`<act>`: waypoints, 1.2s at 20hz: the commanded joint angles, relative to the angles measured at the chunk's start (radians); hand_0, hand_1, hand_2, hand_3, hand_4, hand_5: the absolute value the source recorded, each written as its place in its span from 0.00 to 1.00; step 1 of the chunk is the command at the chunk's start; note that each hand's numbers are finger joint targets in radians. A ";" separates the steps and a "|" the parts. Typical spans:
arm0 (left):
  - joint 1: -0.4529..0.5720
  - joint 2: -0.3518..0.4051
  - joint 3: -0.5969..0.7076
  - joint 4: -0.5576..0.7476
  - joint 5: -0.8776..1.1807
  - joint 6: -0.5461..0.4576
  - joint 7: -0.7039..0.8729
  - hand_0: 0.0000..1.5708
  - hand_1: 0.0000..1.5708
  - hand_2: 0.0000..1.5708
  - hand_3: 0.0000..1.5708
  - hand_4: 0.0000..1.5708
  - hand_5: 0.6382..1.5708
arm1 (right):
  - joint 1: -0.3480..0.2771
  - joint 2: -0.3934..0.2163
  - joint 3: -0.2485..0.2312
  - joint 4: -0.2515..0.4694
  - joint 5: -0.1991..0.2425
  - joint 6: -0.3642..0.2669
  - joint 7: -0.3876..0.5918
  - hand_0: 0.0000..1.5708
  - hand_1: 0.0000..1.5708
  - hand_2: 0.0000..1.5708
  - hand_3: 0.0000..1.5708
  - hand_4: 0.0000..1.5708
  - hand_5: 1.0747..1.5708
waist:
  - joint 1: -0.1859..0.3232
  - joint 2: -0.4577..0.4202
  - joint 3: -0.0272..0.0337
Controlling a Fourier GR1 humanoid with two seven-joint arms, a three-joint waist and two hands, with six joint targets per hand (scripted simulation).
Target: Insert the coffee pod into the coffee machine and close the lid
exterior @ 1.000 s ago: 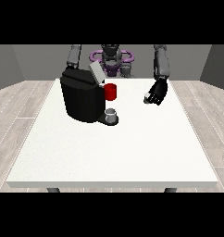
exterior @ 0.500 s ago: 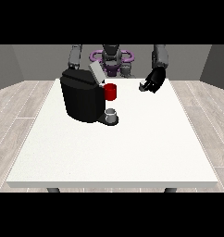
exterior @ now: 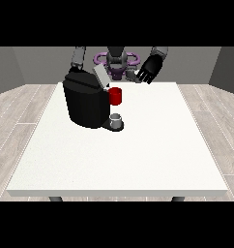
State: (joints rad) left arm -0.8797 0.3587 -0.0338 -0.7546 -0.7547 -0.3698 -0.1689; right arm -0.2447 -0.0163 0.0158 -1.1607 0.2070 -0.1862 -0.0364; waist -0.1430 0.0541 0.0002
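One coffee machine (exterior: pixel 86 103), one hand (exterior: pixel 149 70)

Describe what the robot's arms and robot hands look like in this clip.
Both arms are slim grey segmented limbs. The robot hand at the view's right is black, with separate fingers and a thumb. The other arm's hand is hidden behind the black coffee machine.
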 commanded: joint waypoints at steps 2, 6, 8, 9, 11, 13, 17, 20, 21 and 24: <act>-0.077 -0.067 0.013 -0.045 0.021 -0.050 0.073 0.90 0.90 0.90 0.88 0.34 1.00 | -0.034 -0.010 -0.031 0.022 -0.028 0.014 -0.015 0.00 0.00 0.00 0.00 0.00 1.00 | 0.004 -0.014 0.0002; -0.166 -0.017 0.101 0.008 0.053 -0.043 0.113 0.78 0.78 0.81 0.82 0.32 1.00 | -0.044 0.015 0.042 -0.051 -0.010 -0.001 -0.003 0.00 0.00 0.00 0.00 0.00 1.00 | -0.072 0.040 -0.0001; -0.161 -0.018 0.122 0.028 0.061 -0.030 0.140 0.76 0.76 0.79 0.80 0.31 1.00 | -0.048 -0.017 0.021 -0.106 -0.028 0.055 0.049 0.00 0.00 0.00 0.00 0.00 1.00 | -0.113 0.018 -0.0003; -0.186 -0.025 0.114 0.018 0.066 -0.057 0.131 0.76 0.76 0.79 0.80 0.31 1.00 | -0.116 -0.012 0.011 -0.098 0.003 0.002 0.100 0.00 0.00 0.00 0.00 0.00 1.00 | -0.081 0.031 -0.0004; -0.235 0.036 0.132 0.017 0.063 -0.071 0.121 0.80 0.80 0.82 0.81 0.31 1.00 | -0.113 -0.047 -0.043 -0.087 -0.057 0.049 0.008 0.00 0.00 0.00 0.00 0.00 1.00 | -0.097 0.096 0.0001; -0.295 0.070 0.146 0.028 0.067 -0.093 0.112 0.75 0.75 0.80 0.81 0.31 1.00 | -0.125 -0.009 -0.006 -0.105 -0.025 0.015 0.029 0.00 0.00 0.00 0.00 0.00 1.00 | -0.122 0.121 0.0000; -0.294 0.098 0.157 0.067 0.052 -0.086 0.122 0.79 0.79 0.83 0.80 0.31 1.00 | -0.130 -0.048 -0.004 -0.163 -0.022 0.046 0.062 0.00 0.00 0.00 0.00 0.02 1.00 | -0.159 0.133 -0.0002; -0.326 0.094 0.156 0.064 0.038 -0.045 0.121 0.79 0.79 0.82 0.79 0.30 1.00 | -0.190 -0.051 -0.028 -0.162 -0.025 0.027 0.081 0.00 0.00 0.00 0.00 0.17 1.00 | -0.164 0.191 -0.0002; -0.323 0.069 0.150 0.048 0.052 -0.077 0.121 0.81 0.81 0.83 0.80 0.30 1.00 | -0.165 -0.061 -0.059 -0.132 -0.039 0.020 0.059 0.00 0.00 0.00 0.00 0.11 1.00 | -0.137 0.156 0.0000; -0.361 0.107 0.163 0.071 0.045 -0.065 0.100 0.78 0.78 0.82 0.79 0.31 1.00 | -0.194 -0.062 -0.044 -0.159 -0.031 0.027 0.076 0.00 0.00 0.00 0.00 0.00 1.00 | -0.174 0.223 -0.0001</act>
State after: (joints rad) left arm -1.1970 0.4293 0.1176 -0.6967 -0.7063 -0.4344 -0.0450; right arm -0.3996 -0.0615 -0.0161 -1.3047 0.1757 -0.1608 0.0244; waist -0.2964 0.2182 0.0002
